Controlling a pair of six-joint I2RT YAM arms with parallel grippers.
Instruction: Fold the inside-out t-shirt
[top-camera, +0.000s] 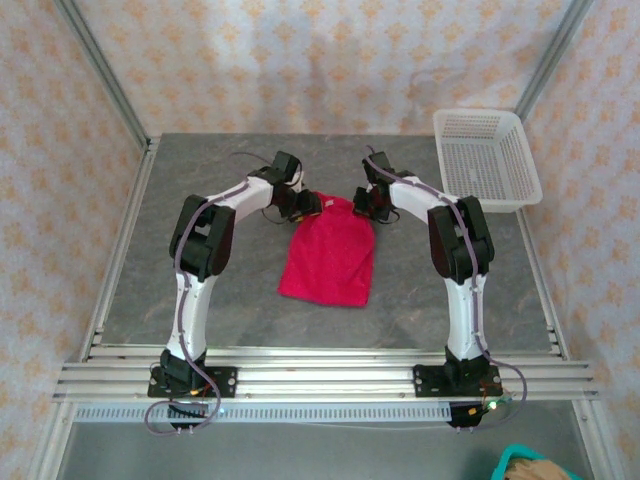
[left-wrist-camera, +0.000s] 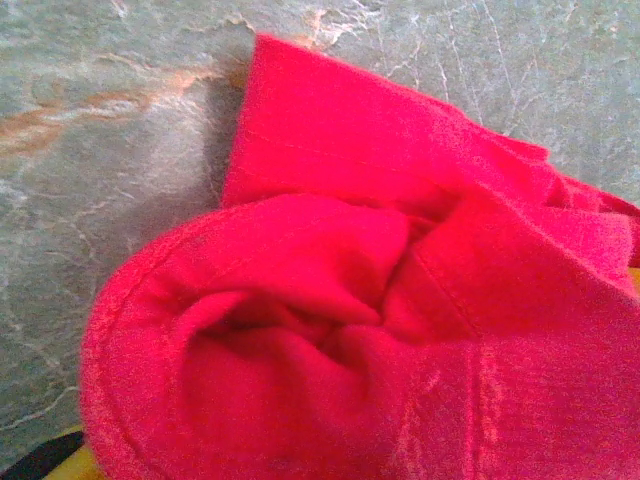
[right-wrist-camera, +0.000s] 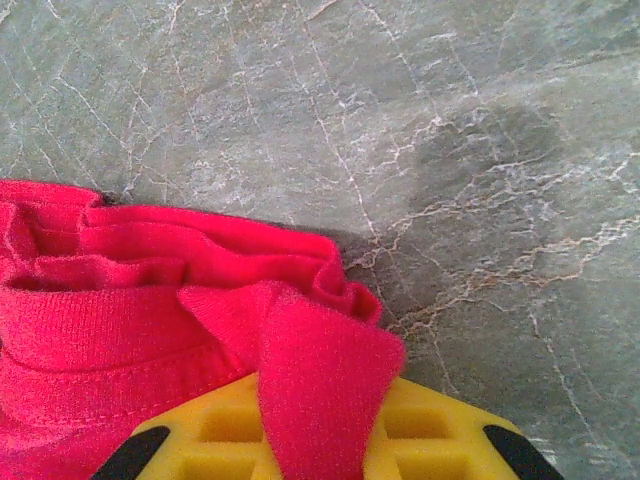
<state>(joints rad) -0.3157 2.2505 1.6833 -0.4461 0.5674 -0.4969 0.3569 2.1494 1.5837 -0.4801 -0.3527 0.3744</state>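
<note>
The inside-out t-shirt (top-camera: 328, 255), bright red-pink, lies as a narrow bundle on the grey table, its wider end toward the near edge. My left gripper (top-camera: 305, 203) is at its far left corner and my right gripper (top-camera: 368, 205) at its far right corner. In the left wrist view, puckered fabric of the t-shirt (left-wrist-camera: 380, 330) drapes over the jaws and hides them, leaving a yellow sliver of finger (left-wrist-camera: 85, 465). In the right wrist view, a flap of the t-shirt (right-wrist-camera: 320, 370) comes out over the yellow fingers (right-wrist-camera: 430, 435), pinched.
A white mesh basket (top-camera: 487, 160) stands at the back right corner. Bare marbled table (top-camera: 200, 290) surrounds the shirt. Metal rails (top-camera: 320, 375) run along the near edge by the arm bases. Patterned walls close in three sides.
</note>
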